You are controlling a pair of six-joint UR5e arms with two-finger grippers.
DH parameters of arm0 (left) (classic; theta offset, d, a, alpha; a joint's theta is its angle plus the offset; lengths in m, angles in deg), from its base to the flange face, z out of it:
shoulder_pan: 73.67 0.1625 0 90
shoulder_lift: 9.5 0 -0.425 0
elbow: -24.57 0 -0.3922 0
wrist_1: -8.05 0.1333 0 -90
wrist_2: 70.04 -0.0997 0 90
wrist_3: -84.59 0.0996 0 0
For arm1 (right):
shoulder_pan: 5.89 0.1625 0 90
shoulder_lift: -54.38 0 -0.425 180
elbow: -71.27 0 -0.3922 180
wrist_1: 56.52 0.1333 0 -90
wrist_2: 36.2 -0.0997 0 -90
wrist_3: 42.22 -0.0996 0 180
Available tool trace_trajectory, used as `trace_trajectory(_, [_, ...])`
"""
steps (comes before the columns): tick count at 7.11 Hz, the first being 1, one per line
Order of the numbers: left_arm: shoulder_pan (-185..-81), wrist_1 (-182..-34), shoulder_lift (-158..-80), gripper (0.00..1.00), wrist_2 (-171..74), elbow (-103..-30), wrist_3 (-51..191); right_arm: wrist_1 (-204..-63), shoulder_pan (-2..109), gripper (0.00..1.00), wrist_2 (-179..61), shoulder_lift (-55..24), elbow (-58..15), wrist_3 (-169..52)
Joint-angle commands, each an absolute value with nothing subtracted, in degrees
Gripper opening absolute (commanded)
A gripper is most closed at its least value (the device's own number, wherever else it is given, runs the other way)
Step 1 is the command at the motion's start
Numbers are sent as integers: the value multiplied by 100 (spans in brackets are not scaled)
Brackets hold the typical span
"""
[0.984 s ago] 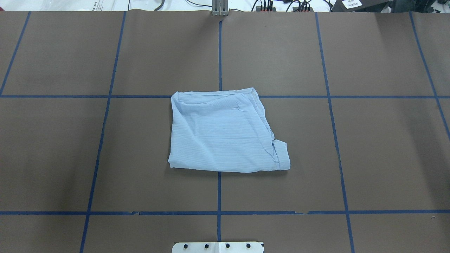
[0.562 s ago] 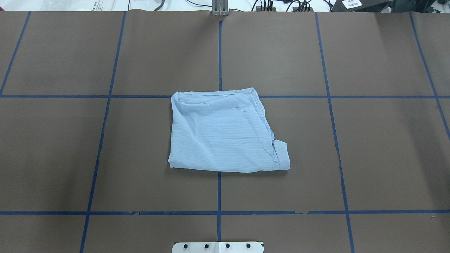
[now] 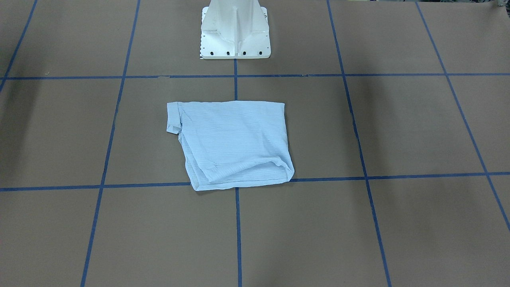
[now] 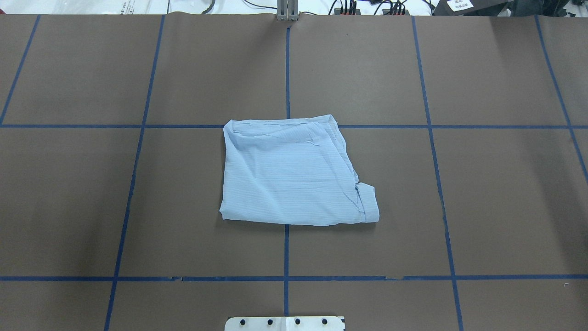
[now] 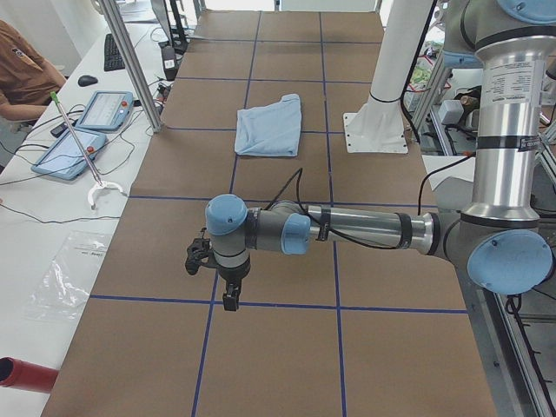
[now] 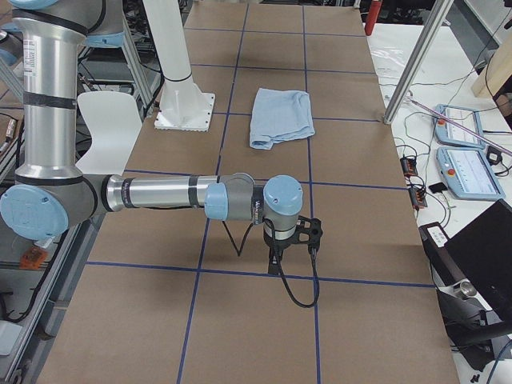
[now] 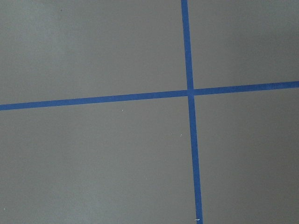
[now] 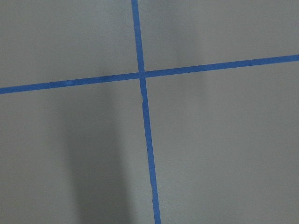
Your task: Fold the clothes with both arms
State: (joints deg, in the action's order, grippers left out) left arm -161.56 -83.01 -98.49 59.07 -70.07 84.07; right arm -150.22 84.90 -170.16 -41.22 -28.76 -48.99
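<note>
The clothes, a light blue finely striped shirt [image 4: 294,172], lie folded into a rough square at the table's centre, with a cuff or collar piece sticking out at its near right corner. The shirt also shows in the front-facing view [image 3: 233,141] and both side views [image 5: 269,126] [image 6: 280,118]. Neither arm touches it. My left gripper [image 5: 228,291] hangs over bare table far off to the shirt's left, and my right gripper [image 6: 274,260] hangs far off to its right. I cannot tell whether either is open or shut. Both wrist views hold only brown table and blue tape.
The white pedestal base [image 3: 235,36] stands at the robot's edge of the table [image 4: 505,207], on the near side of the shirt. Blue tape lines [image 4: 286,253] divide the brown surface. A side desk with tablets [image 5: 87,130], cables and a seated person [image 5: 22,78] runs along the far side.
</note>
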Motion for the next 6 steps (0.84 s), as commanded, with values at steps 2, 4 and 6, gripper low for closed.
trace_trajectory(2, [-16156,-8301,-9862,99,5916,-7008,8407,-15022,8490,100,-17023,-4116,-2875,-4899])
trace_trajectory(4, [-16156,-8301,-9862,99,5925,-7000,8407,-15022,8490,100,-17023,-4116,-2875,-4899])
trace_trajectory(6, [-16156,-8301,-9862,99,6074,-6956,8415,-15022,8490,100,-17023,-4116,-2884,-4908])
